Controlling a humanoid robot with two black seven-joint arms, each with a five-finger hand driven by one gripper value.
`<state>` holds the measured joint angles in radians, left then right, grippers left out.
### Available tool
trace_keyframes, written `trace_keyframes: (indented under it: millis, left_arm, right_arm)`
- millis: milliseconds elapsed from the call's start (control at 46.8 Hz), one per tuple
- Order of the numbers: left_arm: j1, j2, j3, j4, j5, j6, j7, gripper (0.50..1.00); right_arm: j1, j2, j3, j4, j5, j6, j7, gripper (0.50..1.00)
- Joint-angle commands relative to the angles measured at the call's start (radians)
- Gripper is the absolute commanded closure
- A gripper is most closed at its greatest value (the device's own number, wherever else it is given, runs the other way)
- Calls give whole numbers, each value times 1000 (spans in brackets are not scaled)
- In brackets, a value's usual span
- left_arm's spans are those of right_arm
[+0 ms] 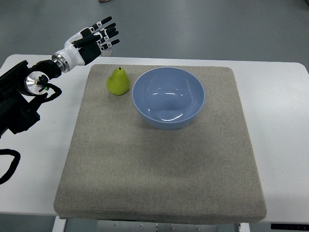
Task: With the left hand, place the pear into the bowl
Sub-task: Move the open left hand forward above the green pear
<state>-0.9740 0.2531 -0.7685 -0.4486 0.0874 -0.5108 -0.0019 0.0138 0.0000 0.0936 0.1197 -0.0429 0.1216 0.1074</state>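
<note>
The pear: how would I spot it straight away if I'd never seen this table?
Find the grey mat covering most of the white table. Near its far left corner, just left of the big blue bowl, stands the pear. It is the only yellow-green thing there, small, upright, with a dark stem on top.

The left hand (94,38) reaches in from the picture's left edge, above the far left corner of the white counter (277,104). Its fingers (108,33) are spread and hold nothing. A green pear (118,81) stands upright on a grey mat (159,169), nearer the camera than the fingers and apart from them. A pale blue bowl (168,97) sits on the mat just beyond the pear, on the side away from the fingers, and shows nothing inside it.
</note>
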Motion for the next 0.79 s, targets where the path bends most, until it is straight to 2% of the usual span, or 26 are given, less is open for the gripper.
trace_keyframes:
  millis: [0, 769]
  left_arm:
    - [0, 0, 0, 2, 0, 3, 2, 504]
    - [-9, 0, -2, 34, 9, 2, -6, 504]
  right_arm:
    - [0, 0, 0, 0, 0, 0, 0, 574]
    - [0, 0, 0, 0, 0, 0, 0, 574]
